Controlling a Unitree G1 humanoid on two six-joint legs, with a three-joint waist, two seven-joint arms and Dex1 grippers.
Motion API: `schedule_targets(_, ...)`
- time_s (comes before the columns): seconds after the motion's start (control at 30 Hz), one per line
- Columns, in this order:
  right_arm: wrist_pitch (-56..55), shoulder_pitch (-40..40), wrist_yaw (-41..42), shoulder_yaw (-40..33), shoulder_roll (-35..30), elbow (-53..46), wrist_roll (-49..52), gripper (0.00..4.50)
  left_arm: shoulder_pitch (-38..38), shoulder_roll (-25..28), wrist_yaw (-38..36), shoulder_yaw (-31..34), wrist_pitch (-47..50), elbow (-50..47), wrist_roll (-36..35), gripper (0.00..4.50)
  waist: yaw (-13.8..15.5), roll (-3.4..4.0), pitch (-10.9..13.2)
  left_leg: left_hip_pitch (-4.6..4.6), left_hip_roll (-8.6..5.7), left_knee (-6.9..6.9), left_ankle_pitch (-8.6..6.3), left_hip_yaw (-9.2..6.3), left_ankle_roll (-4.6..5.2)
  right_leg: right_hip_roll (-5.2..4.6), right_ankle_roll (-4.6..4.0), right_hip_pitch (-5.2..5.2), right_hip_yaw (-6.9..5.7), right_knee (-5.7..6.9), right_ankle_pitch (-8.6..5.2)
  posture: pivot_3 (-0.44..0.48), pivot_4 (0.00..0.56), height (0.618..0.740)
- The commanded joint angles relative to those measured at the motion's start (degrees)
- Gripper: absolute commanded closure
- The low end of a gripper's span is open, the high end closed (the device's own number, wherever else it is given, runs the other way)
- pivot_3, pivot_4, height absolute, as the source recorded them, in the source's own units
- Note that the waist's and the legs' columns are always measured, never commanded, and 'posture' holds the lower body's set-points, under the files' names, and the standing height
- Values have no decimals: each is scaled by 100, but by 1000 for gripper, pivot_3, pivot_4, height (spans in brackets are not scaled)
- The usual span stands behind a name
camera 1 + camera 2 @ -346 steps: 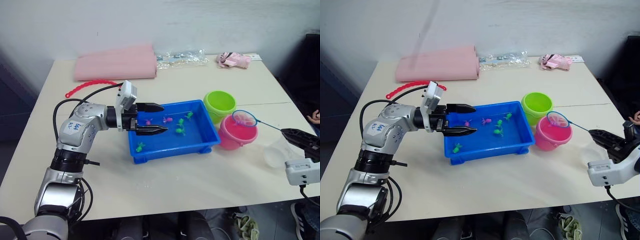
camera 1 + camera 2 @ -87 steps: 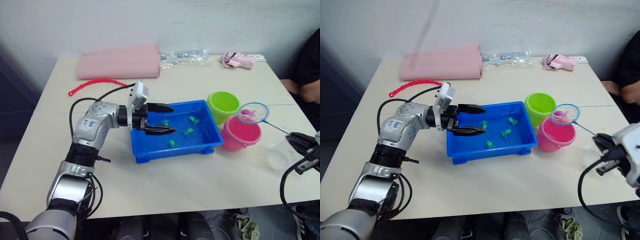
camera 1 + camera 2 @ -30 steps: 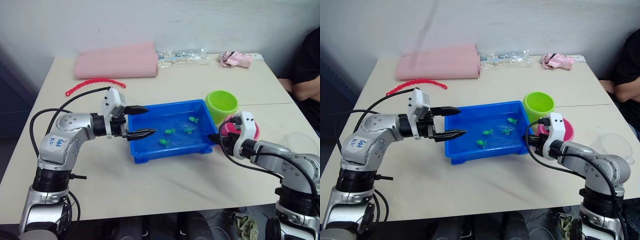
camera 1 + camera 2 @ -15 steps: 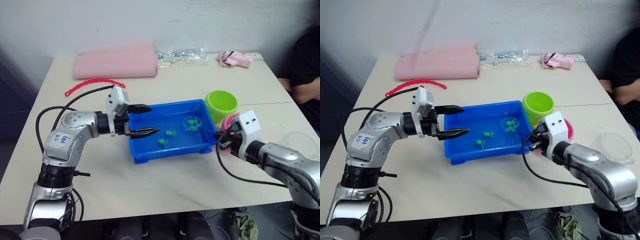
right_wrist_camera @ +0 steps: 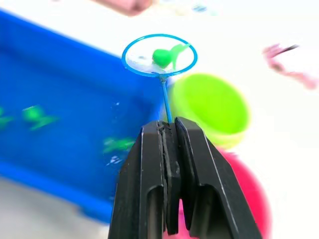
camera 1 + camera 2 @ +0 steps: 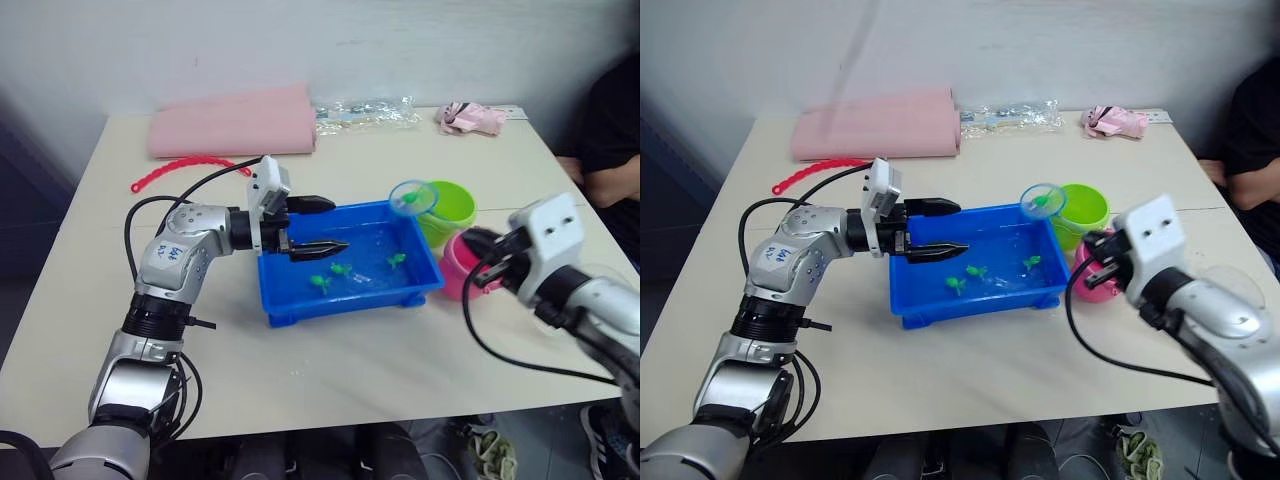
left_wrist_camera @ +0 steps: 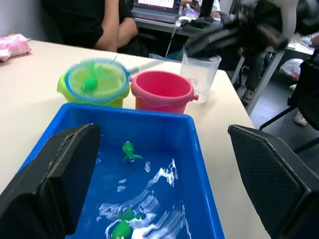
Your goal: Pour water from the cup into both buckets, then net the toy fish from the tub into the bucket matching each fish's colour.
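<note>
This looks like an office or lab room used for robot trials. A plain pale table (image 6: pixel 330 370) stands against a bare white wall (image 6: pixel 300 40). In the left wrist view a person (image 7: pixel 94 25) in black sits by a desk carrying an open laptop (image 7: pixel 157 4) and cables, with a black office chair (image 7: pixel 299 104) just beside the table's end.

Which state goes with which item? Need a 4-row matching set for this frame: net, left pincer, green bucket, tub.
Things:
1. net
2. left pincer
3. green bucket
4. tub

States:
A. holds water and green fish
B. open, over the tub's left end
C. carries one green fish, hoop by the green bucket's rim
D. stands behind the pink bucket, by the tub's back right corner

Pairs: 1-C, 2-B, 3-D, 4-A
</note>
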Motion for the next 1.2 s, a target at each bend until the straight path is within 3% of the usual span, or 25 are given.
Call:
schedule_targets(0.03,-199,-108,272,-233,-467,268,-281,4500,-170,-47,-83,0,-181,63,74,13,-5,0,0,0,1,-1,0,0,0,1,0,0,-1,-1,0,0,150,738)
schedule_targets(0.17,-1256,7,794,275,-1506,1110,-1376,4500,-212,-91,-105,17,-226,111,93,13,-8,0,0,0,-2,0,0,4,2,-1,1,0,2,-1,0,0,150,738)
schedule_targets(0.27,-3357,418,1060,950,-2516,2000,-3021,4500,-222,-88,-73,68,-254,142,100,13,-1,4,4,1,-4,0,-1,7,6,-4,5,3,1,-8,2,0,150,738)
schedule_targets(0.33,-4324,447,1095,1242,-2811,2431,-3656,4500,-189,-70,-62,93,-252,115,96,13,-25,4,4,2,-7,-3,-1,15,6,-5,9,-2,10,-7,4,0,150,738)
schedule_targets(0.47,-6521,182,550,2035,-3582,3327,-5639,4500,-87,-44,-4,124,-183,-60,59,13,-59,7,5,9,-2,-7,0,24,4,-3,10,-5,18,-3,3,0,150,738)
schedule_targets(0.73,-7748,-718,522,2396,-3220,3981,-6514,4500,30,53,108,208,-37,-274,16,13,-140,8,6,10,5,-4,3,20,-2,0,8,-4,19,-2,1,0,150,738)
schedule_targets(1.2,-8738,-1511,634,2808,-2790,4636,-7396,4500,92,84,171,244,19,-410,-6,13,-155,9,6,11,4,-1,3,20,-2,0,8,-1,20,0,1,0,150,738)
